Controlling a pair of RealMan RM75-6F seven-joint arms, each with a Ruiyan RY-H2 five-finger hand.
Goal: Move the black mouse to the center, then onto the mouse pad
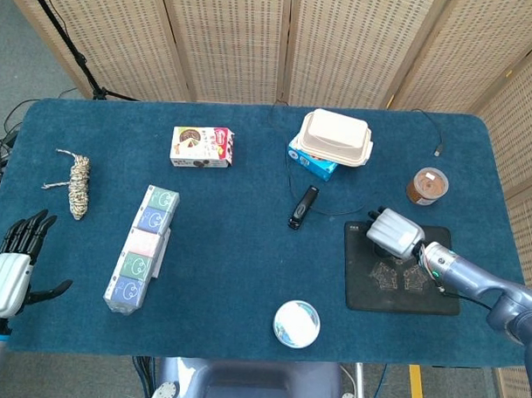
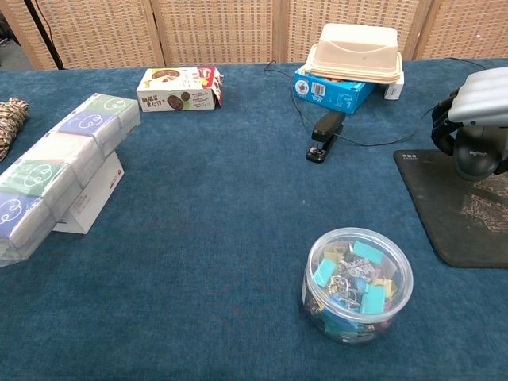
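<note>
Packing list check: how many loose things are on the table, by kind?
Boxes and packs: 6 (snack box, blue box, two white boxes, beige clamshell, tissue packs)
Round containers: 2 (clip tub, brown jar)
Desk gear: 3 (stapler, black mouse, mouse pad)
Rope: 1
Total: 12
</note>
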